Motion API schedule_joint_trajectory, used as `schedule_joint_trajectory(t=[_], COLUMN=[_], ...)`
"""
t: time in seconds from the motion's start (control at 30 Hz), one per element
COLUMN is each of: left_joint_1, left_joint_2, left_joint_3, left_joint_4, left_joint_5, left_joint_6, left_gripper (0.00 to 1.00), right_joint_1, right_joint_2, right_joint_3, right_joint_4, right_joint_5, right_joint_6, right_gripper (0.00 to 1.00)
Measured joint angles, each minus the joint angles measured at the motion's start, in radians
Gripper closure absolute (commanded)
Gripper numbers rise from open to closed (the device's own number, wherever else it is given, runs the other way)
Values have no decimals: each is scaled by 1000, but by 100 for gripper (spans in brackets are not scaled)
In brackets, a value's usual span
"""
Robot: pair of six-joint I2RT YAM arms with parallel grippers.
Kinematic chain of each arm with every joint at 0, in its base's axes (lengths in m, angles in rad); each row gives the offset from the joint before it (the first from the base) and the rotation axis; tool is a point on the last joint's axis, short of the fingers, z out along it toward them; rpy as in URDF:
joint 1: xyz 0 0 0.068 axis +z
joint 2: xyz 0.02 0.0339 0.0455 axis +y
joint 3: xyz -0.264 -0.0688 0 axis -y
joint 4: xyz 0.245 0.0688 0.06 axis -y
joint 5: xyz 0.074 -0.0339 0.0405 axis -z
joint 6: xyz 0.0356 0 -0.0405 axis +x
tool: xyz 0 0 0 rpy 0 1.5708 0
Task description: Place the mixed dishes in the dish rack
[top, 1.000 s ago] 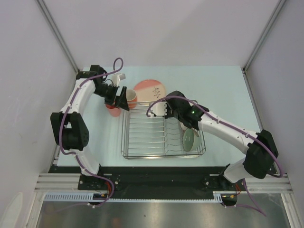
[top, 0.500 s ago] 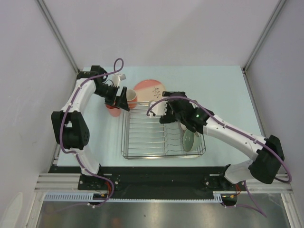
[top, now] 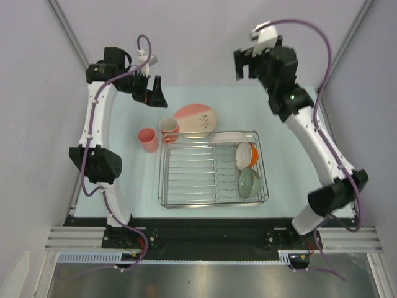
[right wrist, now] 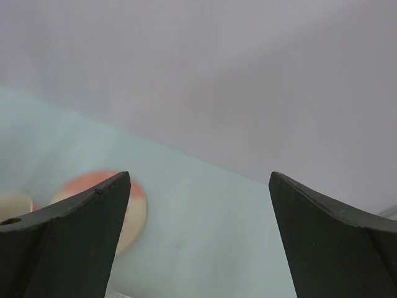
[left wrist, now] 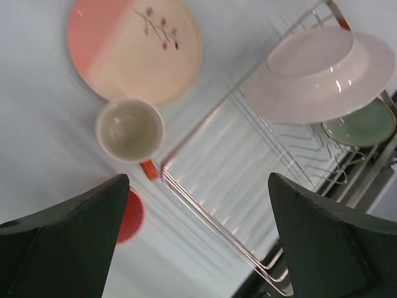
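Toward the table's (top: 291,124) near edge, midway along it, sits the rack (top: 198,177). Along its far side the white plate (top: 218,136) stands on edge. It seems to lean on the far rail, though the tines that hold it are hard to make out. At the rack's right end the orange bowl (top: 247,155) stands on its rim with its white inside turned left. The green bowl (top: 248,183) stands on its rim just nearer, by the near right corner.

Three dishes are on the table outside the rack. The pink plate (top: 197,119) lies flat just beyond the rack's far side. The mug (top: 169,129) stands upright at that plate's left edge, beside the rack's far left corner. The tumbler (top: 147,139) stands just left of the mug, apart from the rack.

Both arms reach high. The left gripper (top: 157,99) hangs over the far left part of the table, jaws spread wide and holding nothing. The right gripper (top: 247,67) is up above the far edge, right of the middle, jaws also wide apart and empty. Its camera faces the back wall (right wrist: 205,74).
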Motion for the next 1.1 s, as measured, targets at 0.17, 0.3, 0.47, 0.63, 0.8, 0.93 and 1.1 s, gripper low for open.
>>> schedule_joint_trajectory(t=[0.17, 0.3, 0.47, 0.63, 0.8, 0.93, 1.1], left_joint_1=[0, -18, -62, -81, -87, -94, -113], left_joint_2=[75, 100, 256, 308, 301, 322, 389], left_joint_3=[241, 193, 248, 237, 205, 175, 176], left_joint_4=[84, 249, 381, 407, 426, 432, 460], left_joint_5=[-14, -100, -213, -225, -236, -277, -352], left_joint_6=[-79, -126, -201, -279, -343, -385, -420], left_gripper=[0, 0, 0, 0, 0, 0, 0], right_joint_1=[-278, -368, -393, -391, -382, -372, -358], right_joint_2=[375, 674, 935, 985, 985, 985, 983], right_joint_3=[476, 707, 754, 680, 683, 675, 612], right_joint_4=[-154, -249, -345, -392, -373, -365, -345], right_joint_5=[-249, -438, -588, -653, -693, -703, -711], right_joint_6=[385, 591, 737, 775, 782, 777, 771], right_gripper=[0, 0, 0, 0, 0, 0, 0])
